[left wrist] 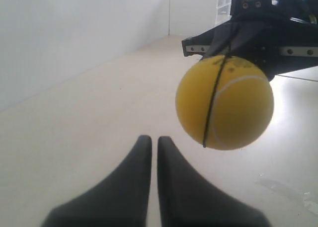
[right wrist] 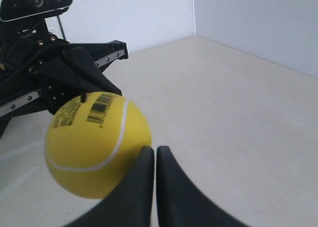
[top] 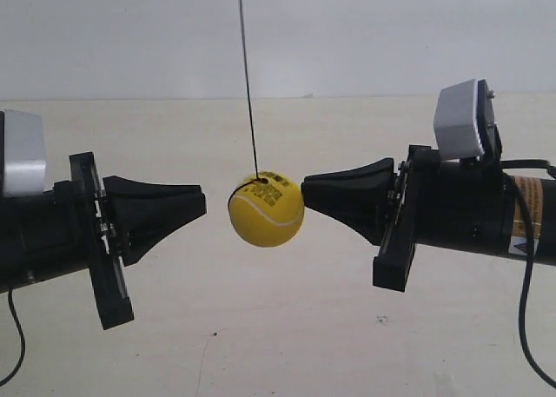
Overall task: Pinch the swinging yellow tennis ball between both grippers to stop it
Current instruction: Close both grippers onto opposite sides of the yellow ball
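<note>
Pendulum: the yellow tennis ball [top: 266, 209] hangs by its string [top: 248, 76] between left hand [left wrist: 150, 140] and right hand [right wrist: 153, 150], both with jaws together, empty. We judge it light, springy; press at 3 and 9 o'clock.

A pale cream worktop [top: 287, 327] fills the lower part of the exterior view. Along its far edge it meets a plain white wall [top: 373, 32] in a straight, level line. The surface is matt, with a small dark speck [top: 382, 318] and faint scuffs.

In the left wrist view a white wall runs along one edge of the worktop to a far corner. Something like white shelving [left wrist: 224, 2] stands there, too blurred to make out. A bright patch of glare [left wrist: 285, 105] lies on the worktop.

In the right wrist view two white walls meet at a vertical seam [right wrist: 193, 12] at a corner of the worktop, one wall in greyer shade. The light is soft and even.
</note>
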`<action>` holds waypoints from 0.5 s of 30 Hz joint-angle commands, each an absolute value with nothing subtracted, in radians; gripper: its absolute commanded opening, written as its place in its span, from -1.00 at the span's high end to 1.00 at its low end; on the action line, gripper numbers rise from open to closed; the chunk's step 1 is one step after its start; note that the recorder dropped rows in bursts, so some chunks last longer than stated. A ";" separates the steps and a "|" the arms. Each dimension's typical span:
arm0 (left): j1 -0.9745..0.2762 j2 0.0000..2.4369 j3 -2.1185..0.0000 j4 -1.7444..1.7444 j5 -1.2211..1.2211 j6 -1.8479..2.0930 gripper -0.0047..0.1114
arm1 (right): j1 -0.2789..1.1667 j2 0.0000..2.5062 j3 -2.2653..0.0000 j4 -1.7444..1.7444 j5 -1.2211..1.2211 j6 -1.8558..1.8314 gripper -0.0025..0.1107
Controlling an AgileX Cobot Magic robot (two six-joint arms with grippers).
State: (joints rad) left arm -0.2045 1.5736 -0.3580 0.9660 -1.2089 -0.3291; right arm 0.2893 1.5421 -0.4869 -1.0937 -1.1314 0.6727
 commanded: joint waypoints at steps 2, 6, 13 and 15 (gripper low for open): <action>-0.210 1.576 -0.362 0.969 -1.221 -0.332 0.84 | 0.291 1.545 -0.491 -1.102 -1.148 0.677 0.96; -0.210 1.576 -0.362 0.980 -1.221 -0.336 0.84 | 0.337 1.545 -0.491 -1.104 -1.131 0.663 0.96; -0.210 1.576 -0.362 0.983 -1.221 -0.336 0.84 | 0.410 1.545 -0.491 -1.008 -1.029 0.600 0.96; -0.210 1.576 -0.362 0.983 -1.221 -0.336 0.84 | 0.410 1.545 -0.491 -0.997 -1.023 0.585 0.96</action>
State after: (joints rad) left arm -0.2045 1.5736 -0.3580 0.9776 -1.2105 -0.3291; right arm 0.4068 1.5425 -0.4869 -1.0232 -1.0410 0.6097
